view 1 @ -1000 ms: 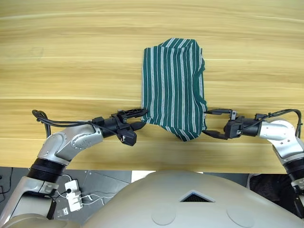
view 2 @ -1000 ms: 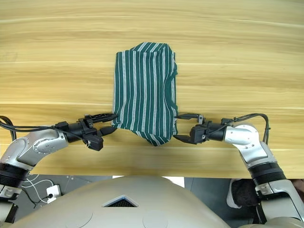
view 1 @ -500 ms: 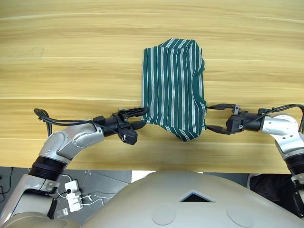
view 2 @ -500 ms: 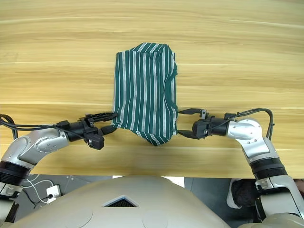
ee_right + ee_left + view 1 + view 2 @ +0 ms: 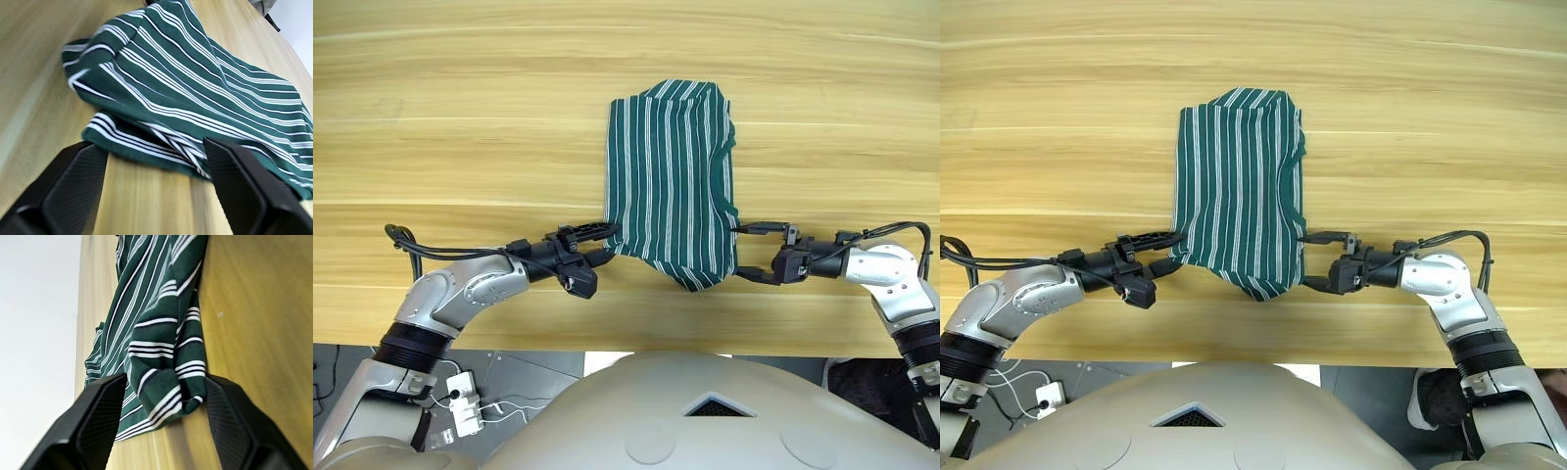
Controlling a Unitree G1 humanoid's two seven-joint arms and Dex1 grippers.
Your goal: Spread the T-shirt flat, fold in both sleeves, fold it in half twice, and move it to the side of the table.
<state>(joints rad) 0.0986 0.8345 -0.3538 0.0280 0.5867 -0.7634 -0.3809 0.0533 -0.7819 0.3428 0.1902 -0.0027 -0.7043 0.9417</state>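
The T-shirt (image 5: 671, 181), dark green with thin white stripes, lies folded into a long narrow strip in the middle of the wooden table (image 5: 460, 117). My left gripper (image 5: 605, 245) is at the strip's near left corner, low over the table. It is open, and the bunched corner (image 5: 166, 377) sits between its two fingers. My right gripper (image 5: 744, 253) is at the near right edge, also open. The striped hem (image 5: 146, 137) lies just in front of the gap between its fingers.
Bare wood stretches wide to the left, right and far side of the shirt. The table's front edge (image 5: 509, 345) runs just behind both grippers. Below it, a white power strip (image 5: 462, 409) and cables lie on the floor.
The right gripper backed off slightly to the right and away, then came back in against the shirt's near right edge. The left gripper and the shirt have hardly moved.
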